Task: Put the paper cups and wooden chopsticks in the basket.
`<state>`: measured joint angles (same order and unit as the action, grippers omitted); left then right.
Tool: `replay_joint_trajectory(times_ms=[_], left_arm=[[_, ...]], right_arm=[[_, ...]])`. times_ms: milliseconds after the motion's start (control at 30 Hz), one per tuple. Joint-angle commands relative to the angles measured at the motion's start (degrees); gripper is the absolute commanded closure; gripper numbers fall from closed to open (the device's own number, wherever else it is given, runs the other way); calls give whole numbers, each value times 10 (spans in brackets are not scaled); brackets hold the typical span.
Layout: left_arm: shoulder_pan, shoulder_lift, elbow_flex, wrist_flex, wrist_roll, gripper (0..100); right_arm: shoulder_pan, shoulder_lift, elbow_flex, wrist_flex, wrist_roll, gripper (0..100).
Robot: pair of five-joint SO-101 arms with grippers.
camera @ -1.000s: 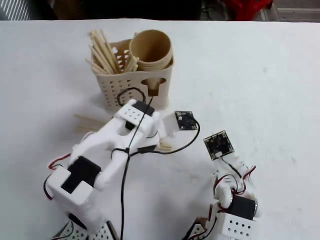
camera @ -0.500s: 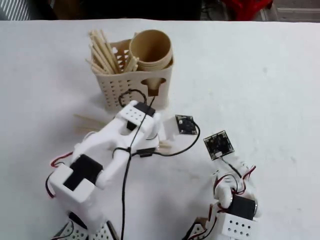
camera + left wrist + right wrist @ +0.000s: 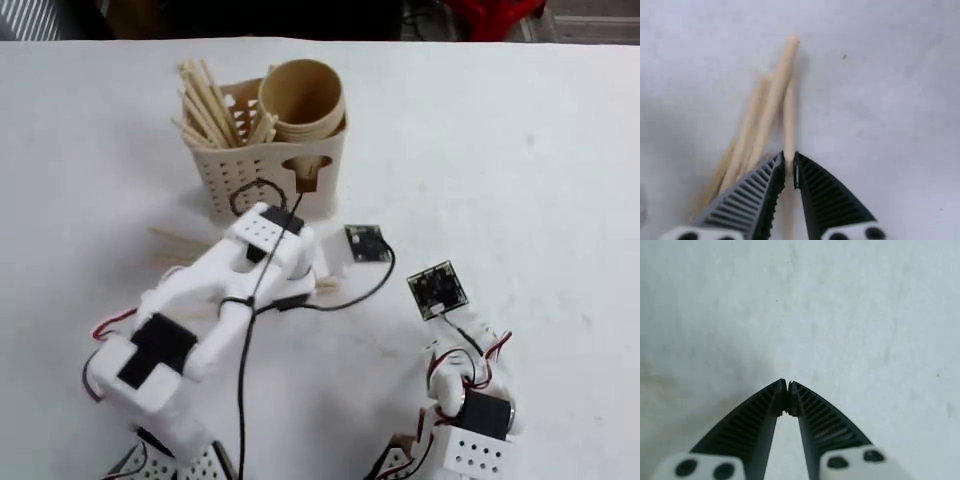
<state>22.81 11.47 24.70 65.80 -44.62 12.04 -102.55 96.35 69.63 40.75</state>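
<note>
The left gripper (image 3: 789,167) pinches one pale wooden chopstick (image 3: 789,117) lying on the white desk (image 3: 890,75). The right gripper (image 3: 786,397) hangs over the desk with its fingers (image 3: 752,422) pressed together, empty.

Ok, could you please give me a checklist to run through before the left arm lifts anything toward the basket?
1. Left gripper closed on one chopstick: ok.
2. Gripped stick free of the loose chopsticks lying against it: not ok.
3. Basket upright: ok.
4. Room left in the basket beside the paper cups and bundled sticks: cannot tell.
5. Right gripper shut over bare table, away from the basket: ok.
</note>
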Motion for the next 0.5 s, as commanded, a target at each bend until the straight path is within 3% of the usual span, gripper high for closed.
replay_joint_trajectory(times_ms=[0,233,400,467], left_arm=[[-27,-131,-1,11,23,977],[-22,-364,-4,104,20,977],[-22,-538,-21,109,29,977],[-22,-596,-54,98,73,977]], right_arm=[[0,-4,5,2,2,981],[0,-4,5,2,2,981],[0,-4,5,2,2,981],[0,-4,5,2,2,981]])
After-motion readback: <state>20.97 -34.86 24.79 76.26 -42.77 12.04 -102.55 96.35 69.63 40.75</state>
